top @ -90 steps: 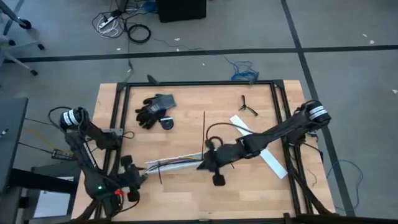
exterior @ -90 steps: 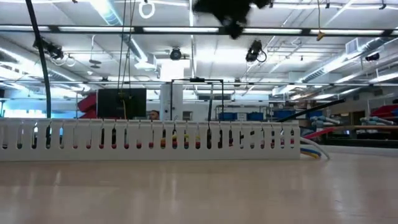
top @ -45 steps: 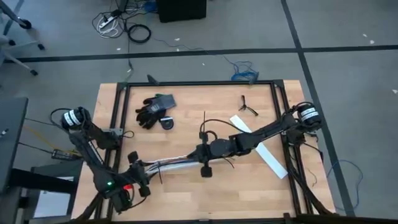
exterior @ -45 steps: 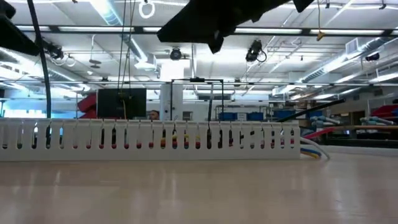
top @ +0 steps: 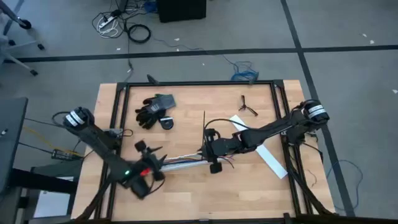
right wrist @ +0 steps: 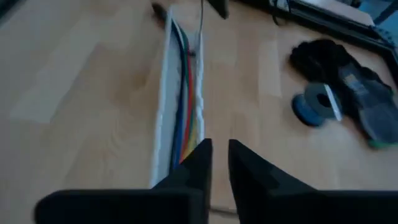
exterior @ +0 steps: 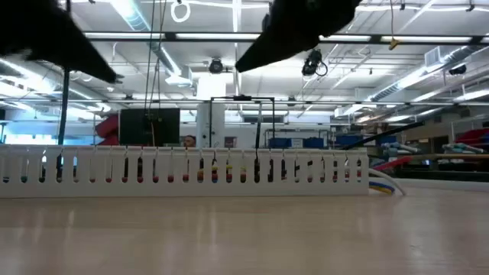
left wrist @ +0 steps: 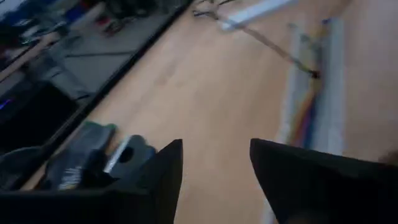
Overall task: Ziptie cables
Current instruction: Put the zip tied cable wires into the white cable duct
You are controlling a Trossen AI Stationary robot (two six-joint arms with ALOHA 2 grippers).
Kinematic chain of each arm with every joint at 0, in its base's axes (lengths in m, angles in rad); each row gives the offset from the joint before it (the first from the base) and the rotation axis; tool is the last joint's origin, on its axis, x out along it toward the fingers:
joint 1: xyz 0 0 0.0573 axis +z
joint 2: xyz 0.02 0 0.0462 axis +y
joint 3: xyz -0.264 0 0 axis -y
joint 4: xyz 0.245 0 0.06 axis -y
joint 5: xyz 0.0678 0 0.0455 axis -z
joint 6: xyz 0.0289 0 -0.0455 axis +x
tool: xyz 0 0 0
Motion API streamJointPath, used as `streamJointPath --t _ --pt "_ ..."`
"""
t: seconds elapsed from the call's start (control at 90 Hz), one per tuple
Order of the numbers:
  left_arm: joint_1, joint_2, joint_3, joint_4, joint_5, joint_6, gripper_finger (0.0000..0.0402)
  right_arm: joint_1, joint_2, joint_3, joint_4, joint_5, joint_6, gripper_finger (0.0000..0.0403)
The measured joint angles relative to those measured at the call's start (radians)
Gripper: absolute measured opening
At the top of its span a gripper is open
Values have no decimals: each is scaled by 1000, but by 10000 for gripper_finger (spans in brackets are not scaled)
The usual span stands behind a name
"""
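The cables (top: 180,163), thin red, blue, black and white wires, lie inside a long white slotted channel (exterior: 183,172) on the wooden table; their ends (exterior: 382,187) stick out of one end. The ziptie (top: 204,127), a thin black strap, stands up from the channel's right end into the air. It also shows in the left wrist view (left wrist: 273,50). My left gripper (top: 148,163) hangs open above the channel's left end. My right gripper (top: 211,158) hangs above its right end, its fingers (right wrist: 200,157) a narrow gap apart with nothing between them.
Black gloves (top: 152,109) and a small tape roll (top: 167,123) lie far left of the channel. A white bar (top: 261,149) and a small black forked clip (top: 247,106) lie at the right. A black frame (top: 199,84) rims the table.
My left gripper has swung from the table's near left corner toward the right and far, up to the channel's left end. My right gripper has shifted a little along the channel's right end. The channel, cables and ziptie have stayed in place.
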Motion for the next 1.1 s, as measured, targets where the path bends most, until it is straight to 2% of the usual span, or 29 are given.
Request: streamJointPath --t 0.111,0.244,0.367,0.533,0.722,0.811,0.967,1.1 --pt "75 0 0 161 91 228 213 6 -6 0 -85 52 -4 107" --pt "108 0 0 445 94 594 228 6 -22 0 -179 99 29 161" --pt "139 0 0 576 97 760 226 7 -34 0 -187 77 33 188" --pt "182 0 -53 721 134 787 215 18 -47 0 -229 1 156 193" --pt "208 0 -209 1129 258 879 212 17 -48 -52 -234 -6 305 188" --pt "242 0 -264 1229 315 863 212 10 -48 -128 -88 5 360 188" --pt "324 0 -309 1244 442 808 211 -21 -47 -257 194 -17 433 189" --pt "412 1 -309 1247 598 791 212 -66 -47 -312 293 -36 488 189"
